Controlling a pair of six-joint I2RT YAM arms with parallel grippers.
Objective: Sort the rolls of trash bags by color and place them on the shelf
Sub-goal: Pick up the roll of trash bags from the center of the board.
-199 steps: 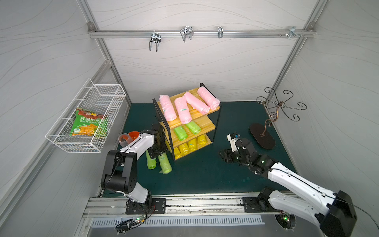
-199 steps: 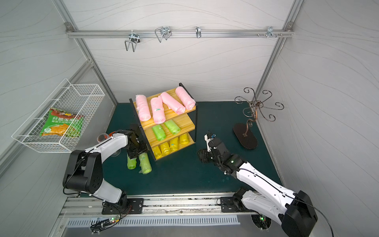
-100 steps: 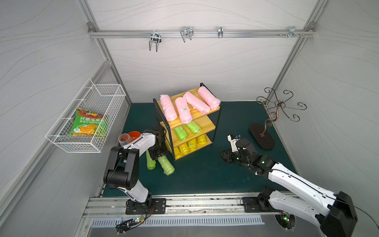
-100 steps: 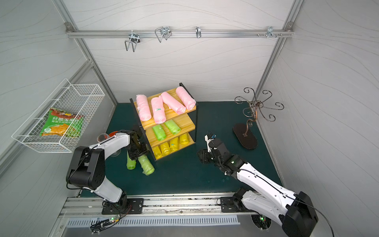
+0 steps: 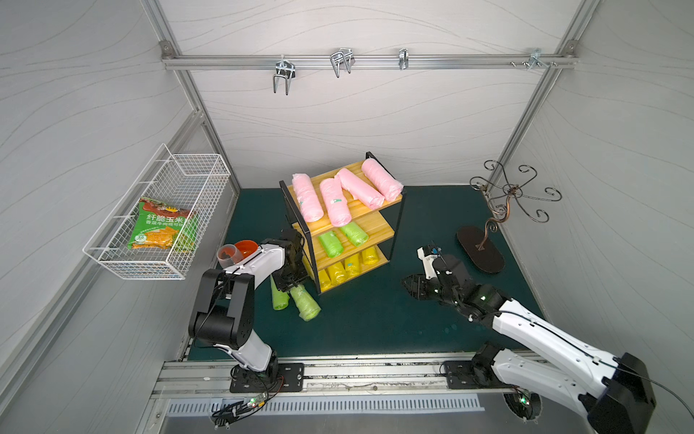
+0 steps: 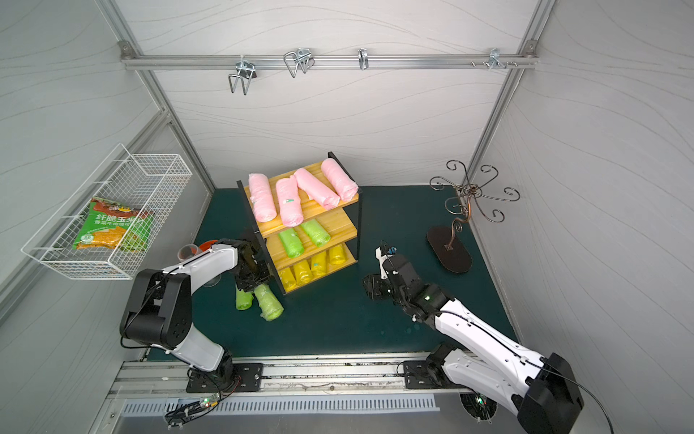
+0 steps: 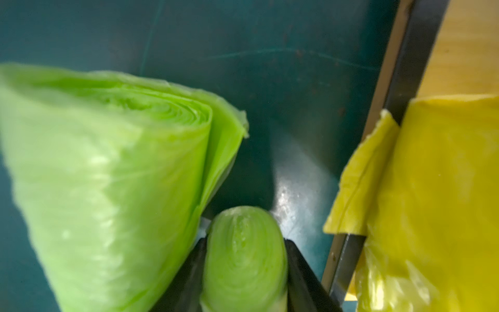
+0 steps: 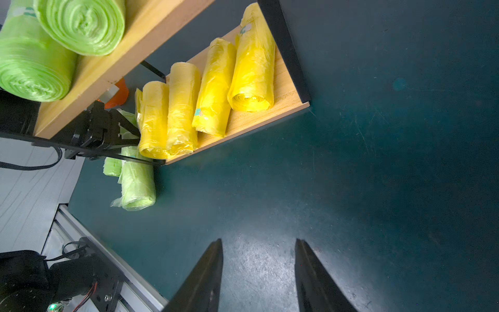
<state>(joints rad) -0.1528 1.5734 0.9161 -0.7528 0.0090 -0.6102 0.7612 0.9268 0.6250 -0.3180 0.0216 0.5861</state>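
The shelf [image 5: 377,225] stands mid-mat, with several pink rolls [image 5: 340,199] on its top board, two lime green ones [image 5: 330,244] on the middle board and several yellow ones [image 5: 347,265] at the bottom. Two more green rolls lie on the mat by its left post. My left gripper [image 5: 291,283] is shut on the upper end of the roll nearer the shelf [image 5: 308,304]; the wrist view shows a jaw pressed on each side of that roll [image 7: 243,259]. The other green roll [image 5: 278,298] lies beside it. My right gripper [image 8: 258,240] hangs open and empty over bare mat.
A white wire basket [image 5: 124,259] on the left wall holds a snack packet [image 5: 161,225]. An orange cup and bowl [image 5: 240,251] sit behind my left arm. A curly metal hook stand [image 5: 484,248] occupies the back right. A hook rail [image 5: 338,62] crosses overhead.
My left jaws have closed onto the green roll nearer the shelf, and that roll has swung a little. The right arm has stayed put.
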